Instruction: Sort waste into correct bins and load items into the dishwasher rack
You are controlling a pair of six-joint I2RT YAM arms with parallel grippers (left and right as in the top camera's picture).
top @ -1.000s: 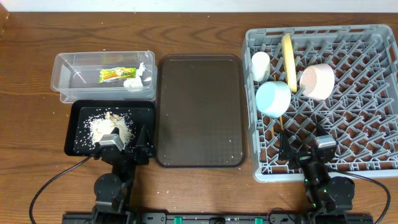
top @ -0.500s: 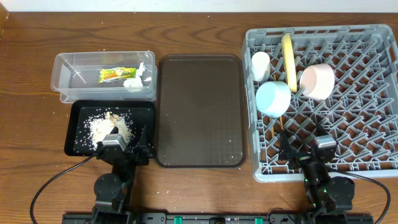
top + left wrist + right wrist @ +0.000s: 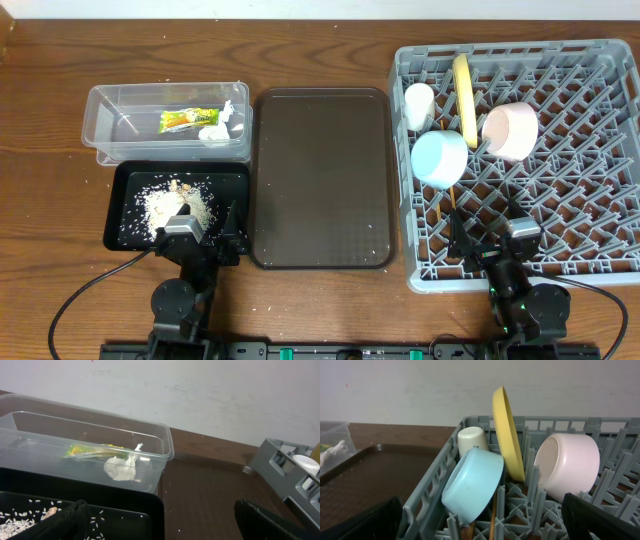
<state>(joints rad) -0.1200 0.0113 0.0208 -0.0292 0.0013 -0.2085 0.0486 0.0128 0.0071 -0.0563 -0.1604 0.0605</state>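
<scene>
The yellow-green wrapper [image 3: 188, 119] and the white tissue [image 3: 218, 129] lie in the clear tub [image 3: 110, 100]. Rice crumbs [image 3: 176, 205] lie in the black tray [image 3: 128, 180]. The grey rack [image 3: 600, 150] holds the yellow plate [image 3: 465, 100] on edge, the white cup [image 3: 419, 105], the blue bowl [image 3: 439, 158], the pinkish bowl [image 3: 510, 131] and the chopsticks [image 3: 449, 203]. My left gripper [image 3: 208, 228] is open and empty over the black tray's near right corner [image 3: 160, 522]. My right gripper [image 3: 488, 240] is open and empty over the rack's near edge [image 3: 482, 521].
The large flat brown tray [image 3: 320, 175] lies between the bins and the rack, with a few crumbs on it. Both arm bases sit at the table's near edge. The tub shows in the left wrist view [image 3: 165, 435] and the blue bowl shows in the right wrist view [image 3: 472, 482].
</scene>
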